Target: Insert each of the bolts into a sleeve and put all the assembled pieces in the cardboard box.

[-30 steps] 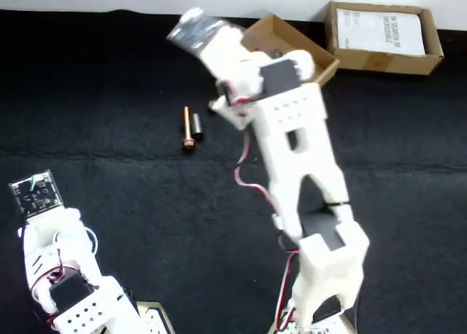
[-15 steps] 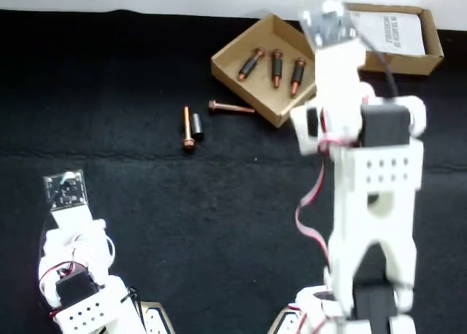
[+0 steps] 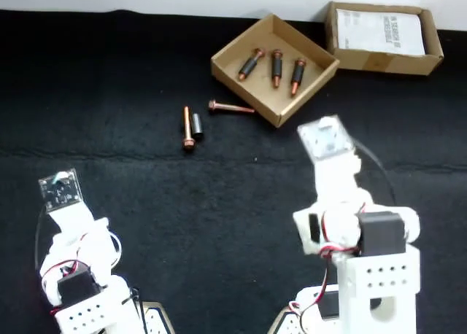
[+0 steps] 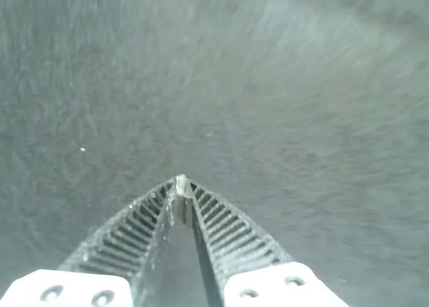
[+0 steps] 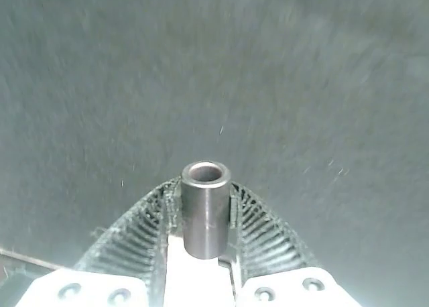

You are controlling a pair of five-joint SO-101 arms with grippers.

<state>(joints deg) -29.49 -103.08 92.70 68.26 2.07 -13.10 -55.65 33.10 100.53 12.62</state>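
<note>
The open cardboard box (image 3: 228,70) at the back holds three bolts in dark sleeves (image 3: 276,68). On the black mat in front of it lie a copper bolt (image 3: 187,127) with a loose dark sleeve (image 3: 198,126) beside it, and a second bare bolt (image 3: 231,107) near the box corner. My right gripper (image 5: 206,186) is shut on a dark metal sleeve (image 5: 206,216), bore pointing outward, over bare mat. The right arm (image 3: 332,173) stands folded back at the near right. My left gripper (image 4: 179,184) is shut with nothing in it, above bare mat; its arm (image 3: 69,224) stands at the near left.
A second cardboard tray (image 3: 435,42) with a white printed sheet sits at the back right. The mat's far edge meets a white wall. Open mat lies between the arms and the loose bolts.
The right arm has swung away from the loose bolts, passed the box and drawn back to the near right. The left arm has shifted slightly right.
</note>
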